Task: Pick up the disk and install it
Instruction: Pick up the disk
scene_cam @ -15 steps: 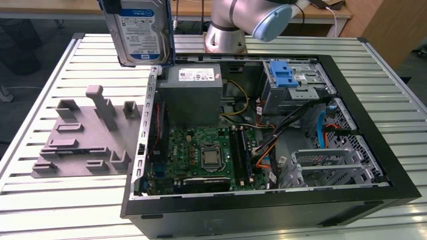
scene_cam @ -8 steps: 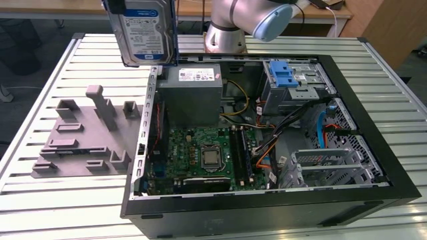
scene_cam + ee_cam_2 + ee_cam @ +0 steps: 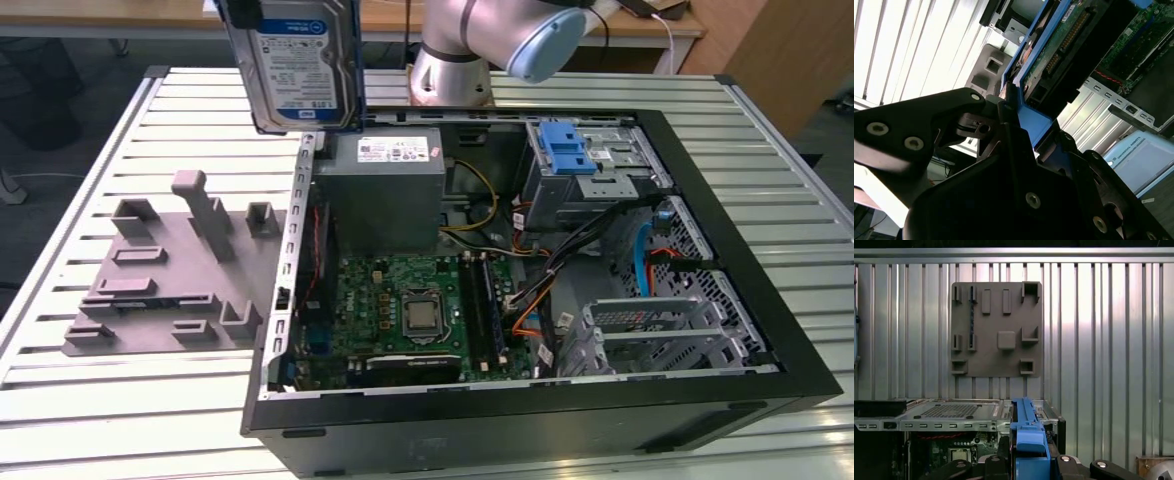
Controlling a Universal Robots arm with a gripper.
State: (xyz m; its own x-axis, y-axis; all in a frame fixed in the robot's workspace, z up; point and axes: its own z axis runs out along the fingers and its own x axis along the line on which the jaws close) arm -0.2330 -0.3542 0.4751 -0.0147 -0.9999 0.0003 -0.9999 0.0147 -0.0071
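Start at the exterior view's left: you've got the slatted metal table (image 3: 80,400), and lying flat on it is the grey holder plate (image 3: 160,270) with its raised blocks and slots. It sits just beside the open computer case (image 3: 747,300), against its side wall.

Move across and up, and there's your disk (image 3: 296,60). It hangs in the air, standing on edge, with the white-and-blue label facing the exterior camera. It's clear of the table and the case, and its lower edge shows just above the power supply box (image 3: 387,190).

The second wrist view shows the gripper (image 3: 1026,122) clamped on the disk's blue frame. The black fingers (image 3: 1006,100) press against the plastic and the green circuit side of the disk is turned to that camera. In the first wrist view the same blue frame runs up between the gripper's knuckles.

Further right, inside the case, the green motherboard (image 3: 400,310) lies below the power supply. The arm (image 3: 507,40) stands behind the case.

Then, toward the exterior view's right, you reach the grey drive cage (image 3: 587,165) with its blue latch, set in the case's far corner, well apart from the disk.
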